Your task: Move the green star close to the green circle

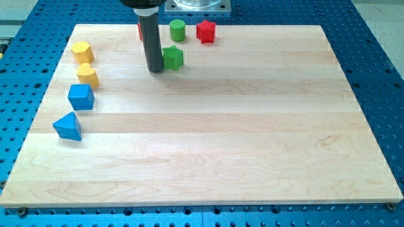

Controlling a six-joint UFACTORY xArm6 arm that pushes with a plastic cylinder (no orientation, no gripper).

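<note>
The green star (pixel 173 57) lies near the view's top, a little left of centre. The green circle (pixel 177 29) is a short upright cylinder just above it, close to the board's top edge, with a small gap between them. My tip (pixel 155 70) stands right at the star's left side, touching or nearly touching it. The dark rod rises from there out of the view's top.
A red star-like block (pixel 206 31) sits right of the green circle. A red block (pixel 140 30) is mostly hidden behind the rod. At the view's left are two yellow blocks (pixel 82 52) (pixel 88 75), a blue block (pixel 81 96) and a blue triangle (pixel 68 127).
</note>
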